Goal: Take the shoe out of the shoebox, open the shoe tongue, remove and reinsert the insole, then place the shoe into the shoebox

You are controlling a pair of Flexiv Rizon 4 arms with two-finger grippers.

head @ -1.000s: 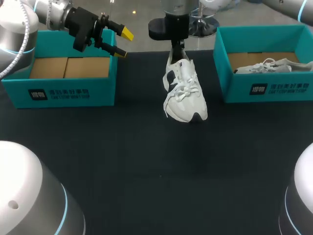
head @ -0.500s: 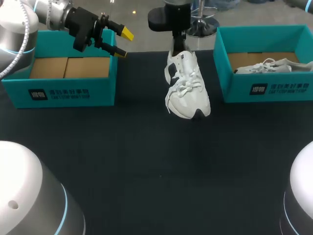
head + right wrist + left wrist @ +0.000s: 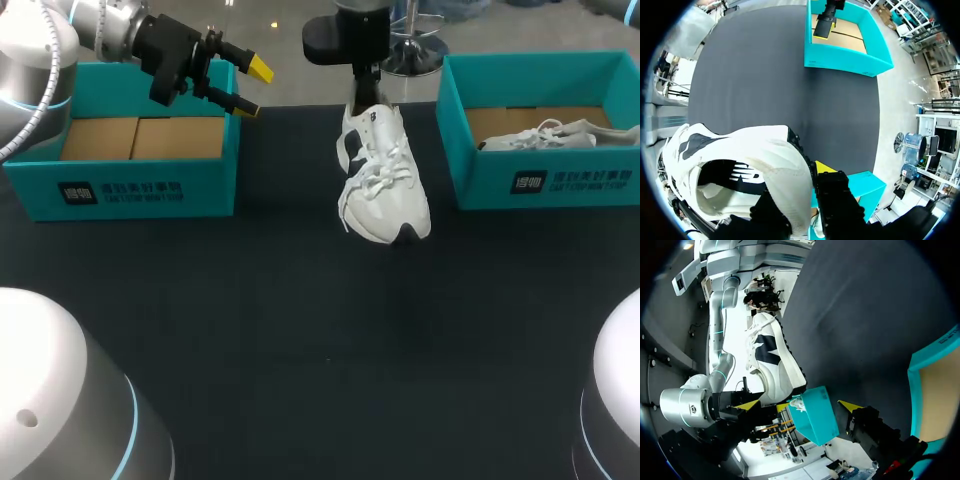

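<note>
hovering over the far right corner of the left shoebox (image 3: 120,190), the left gripper (image 3: 250,88) has its yellow-tipped fingers spread wide and holds nothing. the box beneath shows only a bare cardboard floor. in the middle, the right gripper (image 3: 366,98) clamps the white shoe (image 3: 385,185) by its heel, toe hanging down toward the dark table (image 3: 300,350). whether the toe touches the surface i cannot tell. at the right, the right shoebox (image 3: 540,185) holds a second shoe (image 3: 545,133).

as i judge it, all but the last step is done: the shoe is out of a box. the laces look drawn across a closed tongue, and only boxing the shoe remains.

the head view hides the right fingers behind the heel. the right wrist view shows one yellow tip pressed on the heel's outside, the other finger down inside the collar, and what looks like an insole in place. the left wrist view gives the shoe's side and dark sole.
</note>
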